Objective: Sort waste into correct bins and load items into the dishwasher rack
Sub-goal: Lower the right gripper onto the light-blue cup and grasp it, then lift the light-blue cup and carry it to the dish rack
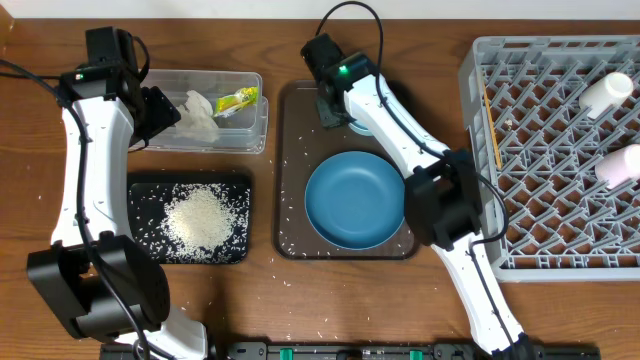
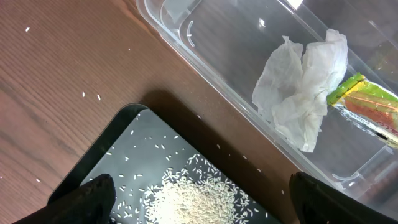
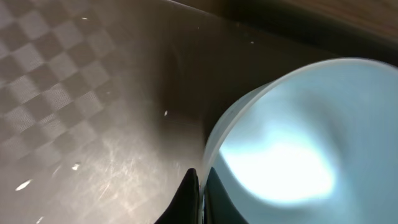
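Nipping the bowl [image 3: 292,155] rim at the brown tray's [image 1: 293,135] 12 o'clock, right pincer [image 3: 200,193] likely prepares lifting; left pincer [image 2: 205,199] hangs wide.

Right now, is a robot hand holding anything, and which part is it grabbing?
The right gripper holds the light blue bowl, jaws pinching its rim. The left gripper holds nothing, jaws open.

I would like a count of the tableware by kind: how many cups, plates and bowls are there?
Cups: 2, small white cup and small pink cup, in the grey plastic rack.
Plates: 1, round dark blue plate.
Bowls: 1, small light blue bowl.
Total: 4.
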Controlling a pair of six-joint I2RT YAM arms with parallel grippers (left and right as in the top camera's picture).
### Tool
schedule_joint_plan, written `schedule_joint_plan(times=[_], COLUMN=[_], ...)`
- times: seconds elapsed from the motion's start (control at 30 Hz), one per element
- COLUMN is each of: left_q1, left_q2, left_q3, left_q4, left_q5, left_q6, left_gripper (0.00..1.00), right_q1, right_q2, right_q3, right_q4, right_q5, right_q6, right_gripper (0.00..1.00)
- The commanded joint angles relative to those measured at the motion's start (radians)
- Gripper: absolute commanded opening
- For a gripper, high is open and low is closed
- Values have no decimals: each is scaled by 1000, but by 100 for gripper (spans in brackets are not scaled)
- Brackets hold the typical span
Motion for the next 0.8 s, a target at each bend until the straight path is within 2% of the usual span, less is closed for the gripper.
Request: schedule_joint_plan(times=[0.0, 0.17, 0.33, 0.57, 0.67, 0.77], left_q1=[3, 3, 3, 3, 3, 3], left_q2=[-22, -22, -22, -22, -22, -22], left_q3=[-4, -4, -4, -4, -4, -4], left_q4=[-6, -6, -6, -6, -6, -5], left_q5=[-1, -1, -1, -1, -1, -1], left_q6=[-8, -8, -8, -8, -8, -8], left_gripper=[92, 92, 92, 92, 92, 92], right_q1=[-59, -204, -492, -951, -1078, -1164], right_q2=[-194, -377, -489, -455, -405, -354], right_q3=[6, 6, 6, 3, 3, 3], right_q4=[-20, -71, -123, -95, -42, 26], right_q5=[0, -66, -293, -818, -1004, -1080], right_q6=[5, -67, -135, -233, -296, -310], right_gripper=[1, 1, 1, 1, 1, 1])
